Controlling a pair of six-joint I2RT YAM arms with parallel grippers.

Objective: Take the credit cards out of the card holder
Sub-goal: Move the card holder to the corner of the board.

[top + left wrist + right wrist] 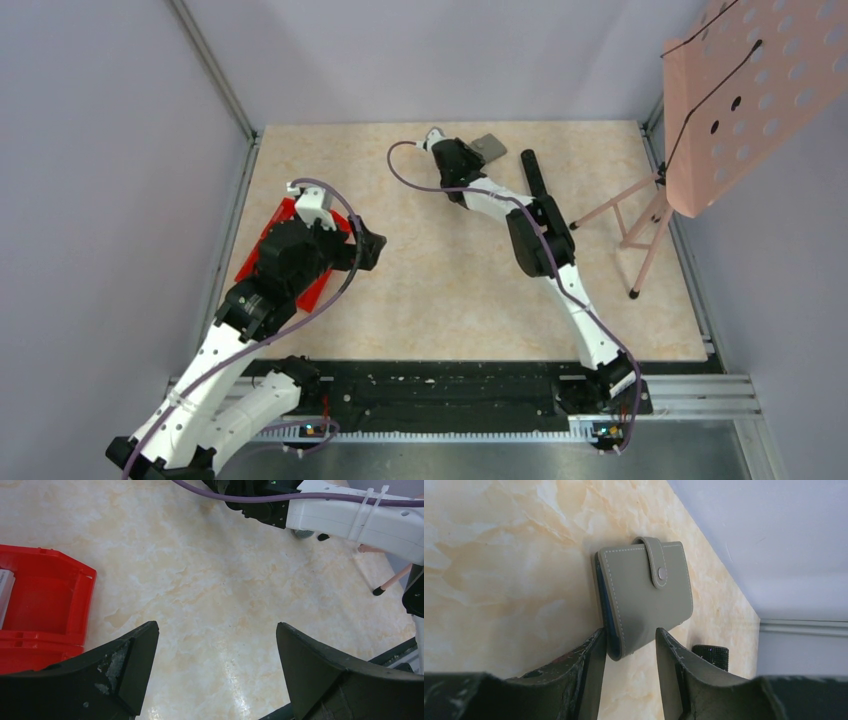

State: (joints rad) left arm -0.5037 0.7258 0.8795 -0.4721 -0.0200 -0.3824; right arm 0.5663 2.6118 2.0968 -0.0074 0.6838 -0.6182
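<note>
The card holder (491, 146) is a grey wallet, closed by a snap strap, lying at the far edge of the table. In the right wrist view the card holder (644, 587) has its near end between my right gripper's (630, 632) fingers. The left finger touches its edge and a gap shows at the right finger. My right gripper (476, 150) is open around it. No cards show outside the holder. My left gripper (372, 246) is open and empty over bare table; the left wrist view shows the left gripper (216, 630) beside the red bin (45, 600).
The red bin (255, 262) lies at the left under my left arm, with a white object (5, 587) inside. A black microphone (535, 172) lies just right of the card holder, its handle end near my right finger. A pink perforated stand (750, 90) is at the far right.
</note>
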